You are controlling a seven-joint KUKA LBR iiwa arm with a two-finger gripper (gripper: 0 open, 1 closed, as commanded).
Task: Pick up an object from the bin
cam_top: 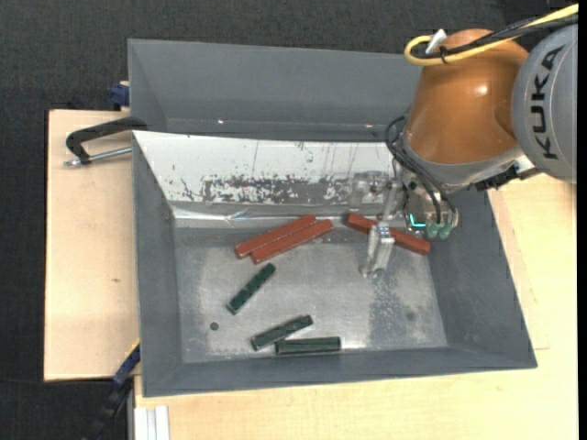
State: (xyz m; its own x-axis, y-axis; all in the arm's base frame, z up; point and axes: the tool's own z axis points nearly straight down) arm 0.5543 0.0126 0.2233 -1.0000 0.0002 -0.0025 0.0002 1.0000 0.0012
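My gripper (375, 251) hangs low over the back right part of the bin floor, under the orange wrist cover. A long red-brown bar (408, 240) lies right beneath it, sticking out on both sides, and the gripper crosses its middle. Whether the bar is gripped cannot be made out. Two long red-brown bars (284, 236) lie side by side just to the left, slanting up to the right, their right end close to the gripper.
A dark green bar (250, 288) lies at centre left. Two more dark green bars (282, 332) (308, 345) lie near the front wall. The arm and its orange cover fill the upper right, over the bin's right wall.
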